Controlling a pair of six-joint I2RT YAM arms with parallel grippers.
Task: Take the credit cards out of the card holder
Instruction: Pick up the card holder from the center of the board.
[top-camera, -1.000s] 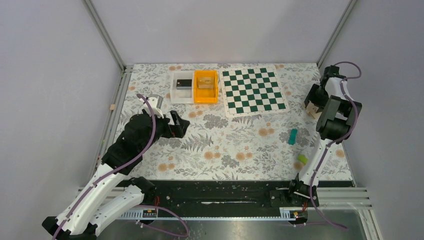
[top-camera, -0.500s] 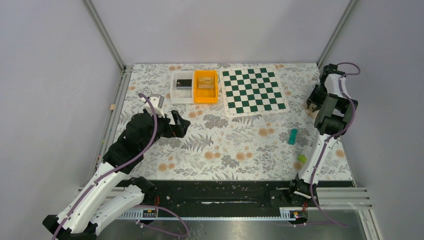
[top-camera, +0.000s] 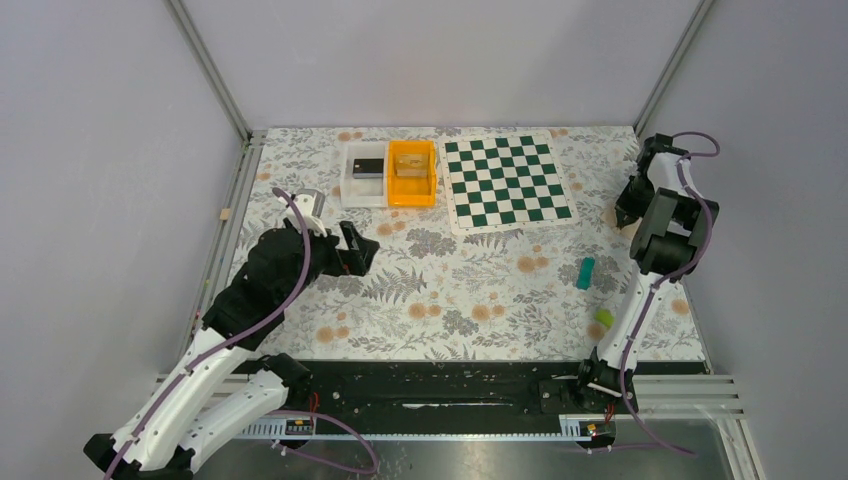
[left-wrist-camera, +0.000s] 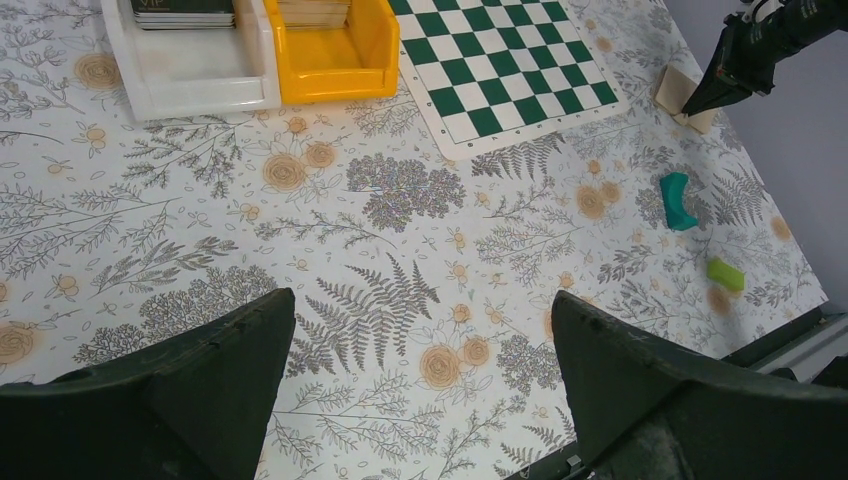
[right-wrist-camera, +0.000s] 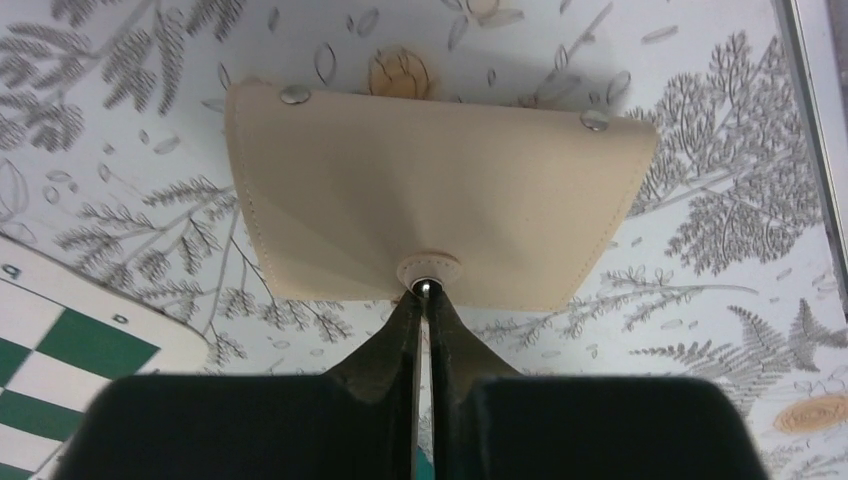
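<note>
Your right gripper (right-wrist-camera: 426, 292): fingers nearly together, tips at snap stud on near edge of card holder (right-wrist-camera: 430, 190). Holder lies closed right of chessboard (left-wrist-camera: 500, 60). Actual pinch unclear; holder's inside hidden. Your left gripper (left-wrist-camera: 422, 312): spread wide.

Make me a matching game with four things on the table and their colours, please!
Things:
1. card holder
2. bin
3. chessboard
4. tray

Colours:
A. white
B. green and white squares
C. beige
D. orange-yellow

Pairs: 1-C, 2-D, 3-B, 4-A
</note>
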